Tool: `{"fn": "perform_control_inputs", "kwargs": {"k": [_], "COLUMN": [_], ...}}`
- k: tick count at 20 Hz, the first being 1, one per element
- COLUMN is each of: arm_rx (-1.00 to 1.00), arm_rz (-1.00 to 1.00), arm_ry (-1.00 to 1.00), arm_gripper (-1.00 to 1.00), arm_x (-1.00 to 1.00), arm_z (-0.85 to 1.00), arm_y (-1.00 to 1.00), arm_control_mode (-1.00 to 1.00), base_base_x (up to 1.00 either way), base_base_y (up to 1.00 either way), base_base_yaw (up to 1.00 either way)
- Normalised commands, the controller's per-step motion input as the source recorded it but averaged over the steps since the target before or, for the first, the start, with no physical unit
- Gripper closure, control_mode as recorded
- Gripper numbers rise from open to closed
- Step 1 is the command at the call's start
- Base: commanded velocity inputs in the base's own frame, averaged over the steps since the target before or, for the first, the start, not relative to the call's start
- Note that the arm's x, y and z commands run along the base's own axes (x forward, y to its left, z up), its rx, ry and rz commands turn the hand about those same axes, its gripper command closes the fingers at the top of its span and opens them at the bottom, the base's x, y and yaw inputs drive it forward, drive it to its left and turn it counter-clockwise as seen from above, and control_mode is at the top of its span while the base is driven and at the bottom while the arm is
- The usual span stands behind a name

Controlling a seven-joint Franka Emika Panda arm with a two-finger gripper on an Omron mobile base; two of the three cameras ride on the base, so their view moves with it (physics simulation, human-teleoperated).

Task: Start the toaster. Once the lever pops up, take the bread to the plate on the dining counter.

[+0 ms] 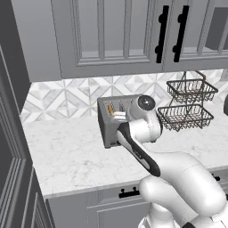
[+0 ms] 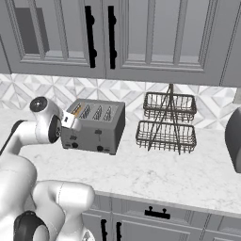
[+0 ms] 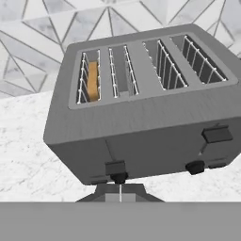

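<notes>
Up against the tiled back wall sits the toaster [image 3: 141,101], on the marble counter [image 1: 67,156], with the wire basket rack [image 2: 167,123] just to its right. The bread [image 3: 93,81] stands on edge in the leftmost slot, sunk low between the wires, only its golden face showing. The gripper [image 3: 120,194] is pressed shut and holds nothing; its tips hover right at the left lever [image 3: 115,168], which sits low on the front while the right lever [image 3: 217,134] rides higher. That slice looks light, stiff and crumbly, so a gentle pinch across its top edge, once it rises clear, seems the way in.
</notes>
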Motion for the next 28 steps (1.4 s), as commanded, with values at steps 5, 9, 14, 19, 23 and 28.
{"fn": "perform_control_inputs", "kwargs": {"k": [5,9,14,19,23,28], "arm_rx": [0.0,0.0,-0.01,-0.06,-0.09,-0.05], "arm_rz": [0.1,0.13,0.13,0.07,0.0,0.0], "arm_ry": [-0.01,-0.01,-0.02,0.0,0.0,0.0], "arm_gripper": [1.0,1.0,1.0,1.0,1.0,1.0], "arm_x": [0.0,0.0,0.0,0.17,0.49,0.44], "arm_z": [0.18,0.35,0.32,0.05,0.0,0.0], "arm_y": [0.0,0.0,0.07,0.21,0.23,0.04], "arm_control_mode": [-1.0,-1.0,-1.0,-1.0,-1.0,-1.0], "base_base_x": [0.0,0.0,0.0,0.0,0.0,0.0], "base_base_y": [0.0,0.0,0.0,0.0,0.0,0.0], "base_base_yaw": [0.0,0.0,0.0,0.0,0.0,0.0]}}
